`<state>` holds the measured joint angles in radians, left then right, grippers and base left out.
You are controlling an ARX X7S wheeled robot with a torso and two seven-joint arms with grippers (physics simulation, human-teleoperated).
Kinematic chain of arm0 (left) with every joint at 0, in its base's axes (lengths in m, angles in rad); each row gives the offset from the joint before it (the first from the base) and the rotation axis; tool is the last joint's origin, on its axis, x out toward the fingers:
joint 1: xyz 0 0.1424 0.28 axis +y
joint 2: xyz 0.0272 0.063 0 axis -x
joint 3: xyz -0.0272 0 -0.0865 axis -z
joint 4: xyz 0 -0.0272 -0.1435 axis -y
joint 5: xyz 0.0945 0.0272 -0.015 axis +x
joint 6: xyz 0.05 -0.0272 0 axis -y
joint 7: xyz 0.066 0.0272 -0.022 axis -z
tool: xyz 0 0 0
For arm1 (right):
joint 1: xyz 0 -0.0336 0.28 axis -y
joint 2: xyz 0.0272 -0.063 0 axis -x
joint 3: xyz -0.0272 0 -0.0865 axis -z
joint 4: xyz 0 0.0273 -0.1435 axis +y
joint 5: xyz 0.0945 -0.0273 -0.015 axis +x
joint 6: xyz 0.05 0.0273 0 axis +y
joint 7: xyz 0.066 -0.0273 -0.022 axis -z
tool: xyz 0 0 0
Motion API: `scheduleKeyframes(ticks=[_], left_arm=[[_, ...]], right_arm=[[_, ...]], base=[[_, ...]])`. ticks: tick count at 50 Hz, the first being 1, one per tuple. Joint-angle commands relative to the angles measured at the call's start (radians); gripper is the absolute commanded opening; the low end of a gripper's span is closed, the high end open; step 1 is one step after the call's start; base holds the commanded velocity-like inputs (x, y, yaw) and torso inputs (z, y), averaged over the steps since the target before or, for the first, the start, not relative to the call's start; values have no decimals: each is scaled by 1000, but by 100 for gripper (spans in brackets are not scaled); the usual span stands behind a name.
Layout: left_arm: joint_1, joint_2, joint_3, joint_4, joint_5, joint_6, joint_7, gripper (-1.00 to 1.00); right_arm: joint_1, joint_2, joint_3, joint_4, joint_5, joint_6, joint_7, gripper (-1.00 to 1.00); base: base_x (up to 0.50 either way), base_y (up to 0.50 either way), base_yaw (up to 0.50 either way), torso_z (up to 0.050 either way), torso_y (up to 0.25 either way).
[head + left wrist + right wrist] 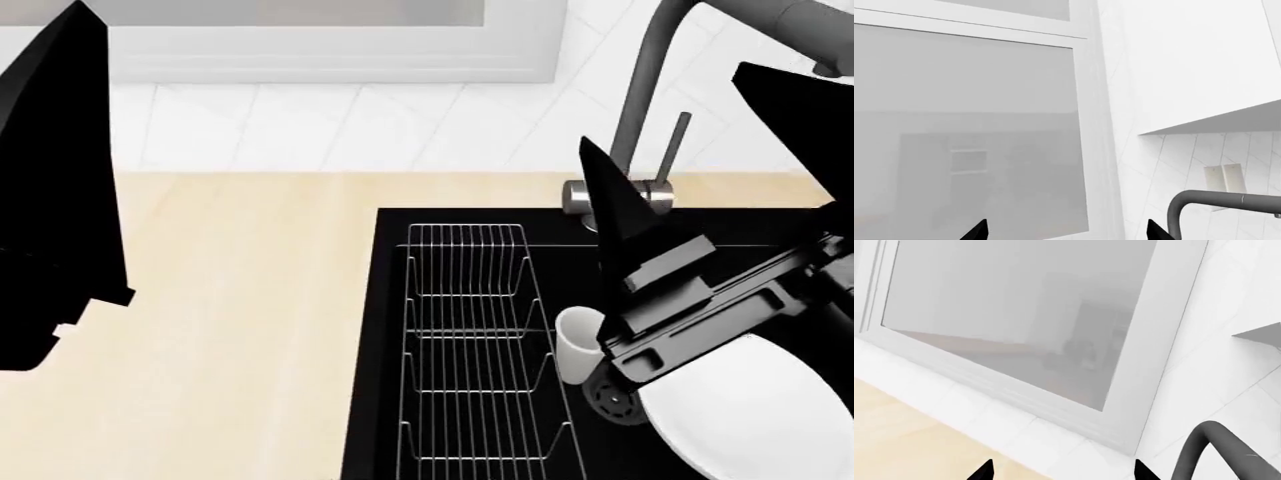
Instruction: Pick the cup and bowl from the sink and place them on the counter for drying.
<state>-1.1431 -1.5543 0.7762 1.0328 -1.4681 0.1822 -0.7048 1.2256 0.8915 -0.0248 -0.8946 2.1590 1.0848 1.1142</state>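
At the far left of the head view, the left gripper (60, 190) is seen as a large black shape raised above the light beige counter (227, 300); in the left wrist view its two fingertips (979, 231) are set wide apart with nothing between them, pointed at a frosted window (967, 125). Further right, the black sink (387, 330) is sunk into the counter, and a wire rack (474, 350) is laid along its floor. Just right of the rack, the small white cup (579, 342) is stood upright in the basin. The right gripper (627, 240) is held over the cup and the large white bowl (754, 420), which lies in the sink's right part; its tips are likewise shown parted and empty. The grey tap (661, 100) is mounted behind.
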Motion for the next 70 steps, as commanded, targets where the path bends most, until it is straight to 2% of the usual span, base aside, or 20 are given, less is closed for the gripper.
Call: scheduleKeyframes(ticks=[1,10,14,25,31,49,70], left_arm=[[2,-2,-8,-2,-5,-2,1,100],[4,4,-14,-4,-3,-8,-1,100],[8,3,-14,-3,0,-5,-1,100],[11,4,-21,-4,-1,-11,-1,100],[14,6,-23,-5,1,-12,0,100],[23,9,-29,-7,5,-11,1,100],[12,22,-51,-11,-15,-39,1,100]], right_arm=[[-47,84,8,0,51,37,-27,100],[-133,196,93,-6,123,71,-70,100],[-206,224,171,3,133,109,-98,100],[-441,220,387,19,162,256,-134,100],[-492,211,428,41,152,316,-149,100],[-393,305,222,108,95,379,-239,100],[-309,335,32,218,19,448,-360,100]], base=[[0,0,0,0,0],[0,0,0,0,0],[0,0,0,0,0],[0,0,0,0,0],[0,0,0,0,0],[0,0,0,0,0],[0,0,0,0,0]])
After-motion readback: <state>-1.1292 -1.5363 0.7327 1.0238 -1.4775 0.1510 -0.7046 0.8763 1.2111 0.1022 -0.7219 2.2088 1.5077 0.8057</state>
